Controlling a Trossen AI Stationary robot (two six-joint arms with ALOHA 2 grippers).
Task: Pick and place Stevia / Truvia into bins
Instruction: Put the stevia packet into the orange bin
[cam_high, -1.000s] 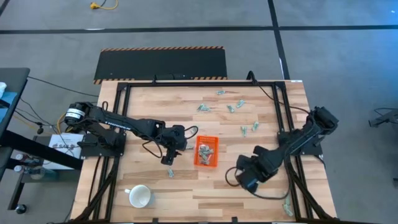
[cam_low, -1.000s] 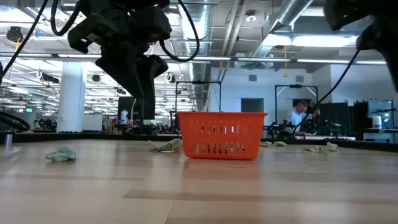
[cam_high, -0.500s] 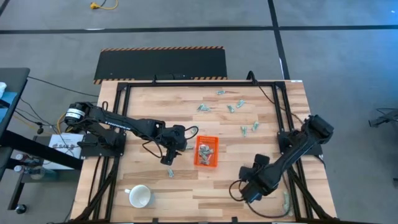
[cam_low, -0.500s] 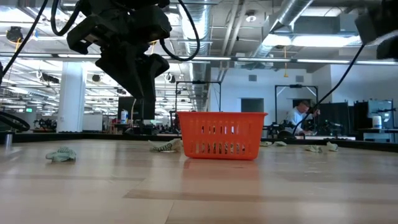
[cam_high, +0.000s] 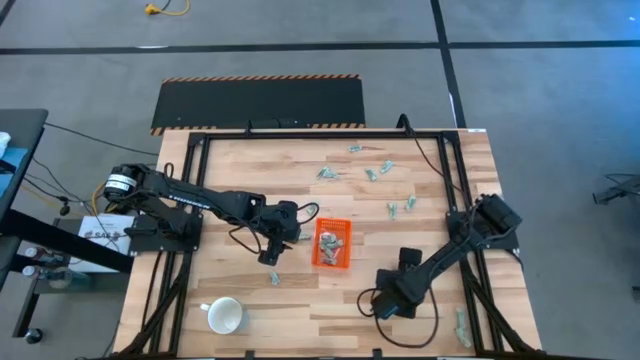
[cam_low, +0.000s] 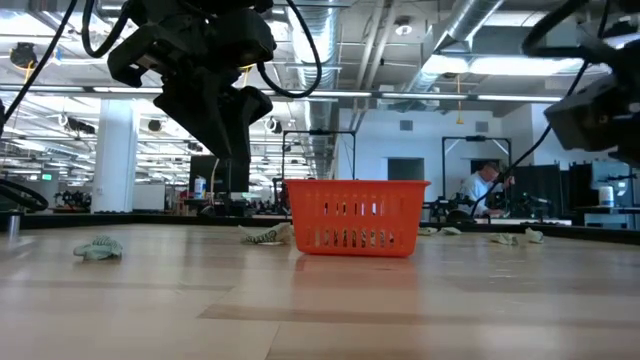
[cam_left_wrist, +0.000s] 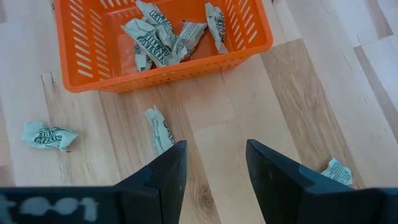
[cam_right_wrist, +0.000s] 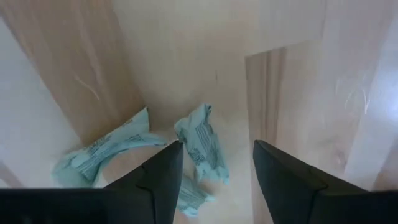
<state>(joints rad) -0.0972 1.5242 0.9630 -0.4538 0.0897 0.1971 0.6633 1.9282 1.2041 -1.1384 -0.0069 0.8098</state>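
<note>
The left gripper (cam_left_wrist: 211, 163) hangs over the desk (cam_high: 300, 295) with its fingers (cam_left_wrist: 168, 177) released and nothing between them. Just ahead of the fingertips a sweetener packet (cam_left_wrist: 160, 129) lies flat on the wood, with the orange bin (cam_left_wrist: 93, 84) right beyond it; several packets in the bin (cam_left_wrist: 163, 38) lie in a loose heap. Another crumpled packet (cam_left_wrist: 48, 135) sits off to one side of the fingers, and one more (cam_left_wrist: 337, 171) off to the other.

The right gripper (cam_right_wrist: 212, 163) is low over the desk's near right part, its fingers (cam_right_wrist: 283, 171) spread apart and empty. Straight past them lie a few pale green packets (cam_right_wrist: 200, 146), close together on the wood.

From above, more loose packets (cam_high: 372, 172) are scattered across the far side of the desk, well apart from both grippers. A white mug (cam_high: 225, 317) stands near the front left corner.
</note>
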